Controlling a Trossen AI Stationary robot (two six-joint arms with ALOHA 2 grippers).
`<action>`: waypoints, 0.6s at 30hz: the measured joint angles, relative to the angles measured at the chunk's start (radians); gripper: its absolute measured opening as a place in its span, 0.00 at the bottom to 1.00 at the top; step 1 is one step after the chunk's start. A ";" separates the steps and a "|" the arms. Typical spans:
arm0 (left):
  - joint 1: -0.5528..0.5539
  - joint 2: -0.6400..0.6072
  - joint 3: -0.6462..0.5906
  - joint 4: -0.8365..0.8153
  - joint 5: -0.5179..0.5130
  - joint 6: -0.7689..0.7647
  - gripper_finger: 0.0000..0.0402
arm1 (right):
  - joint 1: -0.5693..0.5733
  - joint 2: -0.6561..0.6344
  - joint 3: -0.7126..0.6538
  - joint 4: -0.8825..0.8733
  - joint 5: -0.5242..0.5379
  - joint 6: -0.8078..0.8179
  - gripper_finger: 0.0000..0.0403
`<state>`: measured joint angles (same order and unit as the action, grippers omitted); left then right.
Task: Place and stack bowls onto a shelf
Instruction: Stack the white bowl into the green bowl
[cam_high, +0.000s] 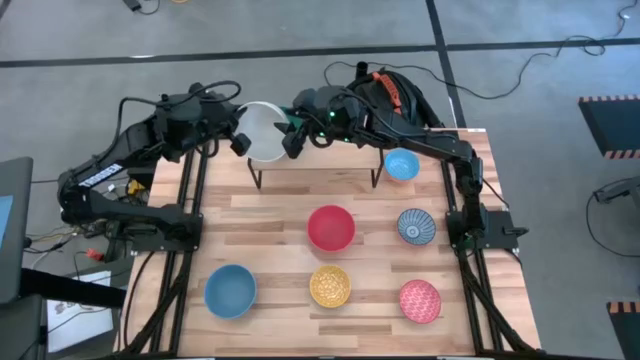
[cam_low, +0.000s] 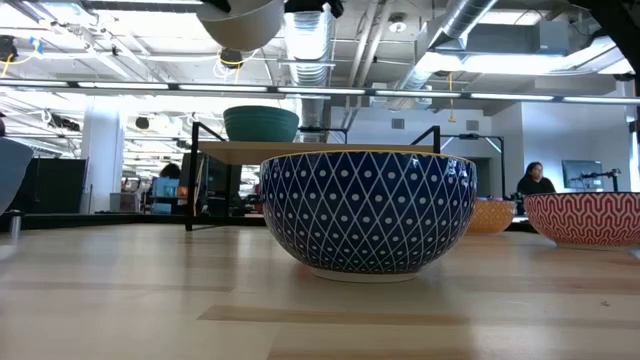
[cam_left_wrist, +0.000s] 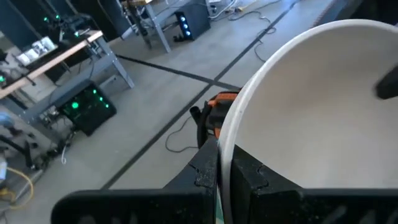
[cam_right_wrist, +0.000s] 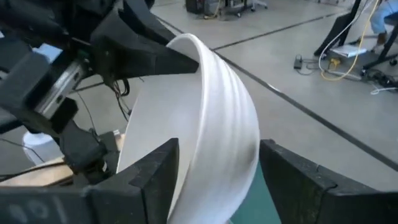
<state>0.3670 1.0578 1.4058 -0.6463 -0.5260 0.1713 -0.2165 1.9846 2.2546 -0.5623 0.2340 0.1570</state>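
Passing the ribbed white round bowl (cam_high: 264, 130) between hands, at twelve o'clock over the wooden shelf (cam_high: 320, 177). Left hand (cam_high: 238, 137) pinches its rim tight; right hand (cam_high: 293, 137), spread wide, straddles the opposite rim. Right should clamp firmly before left lets go.

The white bowl (cam_low: 243, 22) is cut off by the low view's top edge, and its far rim is cut off in the left wrist view. Between the right jaws, the green bowl (cam_right_wrist: 261, 193) is almost wholly hidden behind it. The shelf (cam_high: 320, 176) is partly covered by both arms.
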 joint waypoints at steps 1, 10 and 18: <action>-0.009 0.011 0.008 -0.001 -0.007 0.006 0.00 | -0.003 0.000 0.000 -0.011 0.000 0.003 0.58; -0.041 0.080 0.024 0.001 -0.072 -0.001 0.00 | -0.050 0.000 -0.001 -0.081 0.019 0.086 0.20; -0.045 0.073 0.027 0.079 -0.036 -0.021 0.17 | -0.085 0.003 -0.004 -0.107 -0.024 0.157 0.08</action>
<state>0.3222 1.1309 1.4324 -0.5670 -0.5623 0.1507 -0.3019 1.9877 2.2505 -0.6693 0.2095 0.3135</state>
